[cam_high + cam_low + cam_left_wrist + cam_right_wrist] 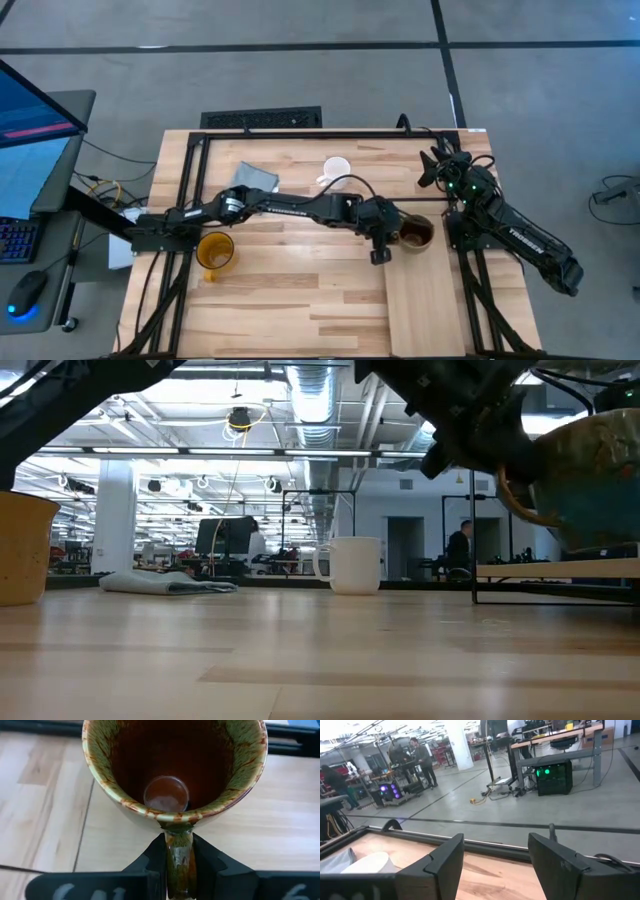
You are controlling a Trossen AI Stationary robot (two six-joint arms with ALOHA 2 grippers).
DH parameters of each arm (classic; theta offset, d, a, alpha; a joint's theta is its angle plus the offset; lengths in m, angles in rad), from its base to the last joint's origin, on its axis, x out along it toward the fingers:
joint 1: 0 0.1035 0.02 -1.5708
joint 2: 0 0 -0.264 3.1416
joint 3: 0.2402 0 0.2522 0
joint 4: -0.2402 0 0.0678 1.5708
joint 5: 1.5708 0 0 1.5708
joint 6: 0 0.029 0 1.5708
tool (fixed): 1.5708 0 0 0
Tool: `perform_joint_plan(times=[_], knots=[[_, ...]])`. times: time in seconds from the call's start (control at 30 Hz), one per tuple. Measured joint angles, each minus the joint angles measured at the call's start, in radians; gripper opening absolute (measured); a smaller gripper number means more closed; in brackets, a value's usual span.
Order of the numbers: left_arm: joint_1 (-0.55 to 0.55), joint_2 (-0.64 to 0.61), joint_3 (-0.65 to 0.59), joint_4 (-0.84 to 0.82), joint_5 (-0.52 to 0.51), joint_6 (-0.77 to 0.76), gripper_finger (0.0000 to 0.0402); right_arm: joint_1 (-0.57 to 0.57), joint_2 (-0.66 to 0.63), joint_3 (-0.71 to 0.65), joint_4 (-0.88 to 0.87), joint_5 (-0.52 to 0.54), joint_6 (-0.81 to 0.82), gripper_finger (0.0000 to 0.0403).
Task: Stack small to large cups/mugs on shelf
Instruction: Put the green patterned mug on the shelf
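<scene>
Left arm: stretched low across the table from its left edge toward the right, wrist bent down over the far end of the shelf (425, 300). Left gripper (179, 865): jaws closed on the handle of the dark brown mug (415, 235), one finger on each side of it. The mug is held tilted just above the far end of the shelf, mouth up; the low view shows its base close to the board.

Right arm: folded back at the table's right edge, beside the shelf, forearm running toward the near right corner. Right gripper (495, 857): raised near the far right corner, fingers spread apart, nothing between them.

Yellow-orange mug (215, 251): upright near the left edge, partly beside the left arm's base; cut off by the frame in the low view.

White mug (335, 170): upright near the far edge, mid-table, handle toward the left.

Grey-blue cloth (255, 179): lying flat just left of the white mug, one corner hidden under the left arm.
</scene>
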Motion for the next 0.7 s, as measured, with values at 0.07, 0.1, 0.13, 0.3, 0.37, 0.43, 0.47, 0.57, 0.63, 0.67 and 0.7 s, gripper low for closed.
perform_joint_plan(times=[0.07,0.1,0.13,0.3,0.37,0.43,0.47,0.57,0.63,0.67,0.7], knots=[[-0.002,0.010,0.000,0.000,-0.001,-0.008,0.0040,0.000,0.000,0.000,0.000,0.001,0.000,0.0244],[-0.002,0.016,0.001,0.013,-0.005,-0.009,0.0040,0.000,0.000,0.000,0.000,0.001,0.000,0.0244],[-0.002,0.021,0.001,0.013,-0.006,-0.011,0.0040,0.000,0.000,0.000,0.000,0.001,0.000,0.0244],[-0.003,0.038,0.002,0.013,0.018,-0.035,0.0040,0.000,0.005,0.000,0.000,0.001,0.000,0.0244],[-0.005,0.038,0.002,0.009,0.022,-0.035,0.0040,0.000,0.013,0.000,0.000,0.001,0.000,0.0244],[-0.005,0.038,0.002,0.013,0.019,-0.035,0.0040,-0.001,0.012,0.000,0.000,0.001,-0.001,0.0244],[-0.005,0.038,0.002,0.015,0.017,-0.034,0.0040,-0.001,0.012,0.000,0.000,0.001,-0.001,0.0244],[-0.005,0.038,0.002,0.017,0.023,-0.037,0.0044,-0.001,0.013,0.000,0.000,0.001,-0.001,0.0244],[-0.005,0.038,0.002,0.015,0.030,-0.046,0.0062,-0.001,0.013,0.000,0.000,0.001,-0.001,0.0244],[-0.005,0.039,0.002,0.015,0.033,-0.047,0.0074,-0.001,0.013,0.000,0.000,0.001,-0.001,0.0244],[-0.005,0.039,0.002,0.016,0.034,-0.046,0.0084,-0.001,0.013,0.000,0.000,0.001,-0.001,0.0244]])
